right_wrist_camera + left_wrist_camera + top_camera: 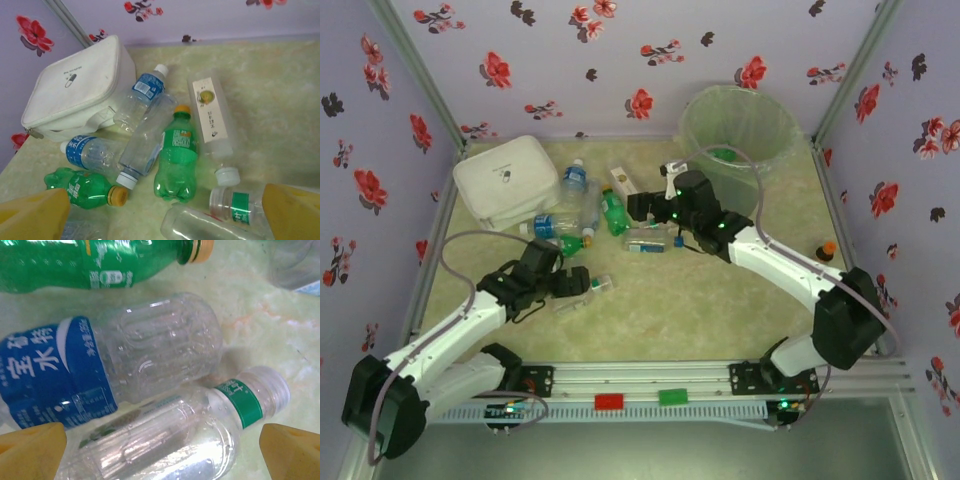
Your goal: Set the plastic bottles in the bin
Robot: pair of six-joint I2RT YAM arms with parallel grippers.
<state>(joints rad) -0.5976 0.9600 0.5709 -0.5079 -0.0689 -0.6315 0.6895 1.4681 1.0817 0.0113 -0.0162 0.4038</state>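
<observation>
Clear plastic bottle (200,430) with a green band is seen between the widely parted left gripper (162,450) fingers, unclamped; the right gripper (164,212) is held equally wide, empty

The walls (620,60) are showing lilac with red and black flowers. The table (650,310) is showing mottled pale green. The bin (785,135) is showing translucent grey-green, the box (505,180) white. A green bottle (176,155) is wearing an orange cap (183,108); a clear bottle (160,345) is wearing a blue label (45,370) with white characters. The left fingers (30,452) are showing yellow.
</observation>
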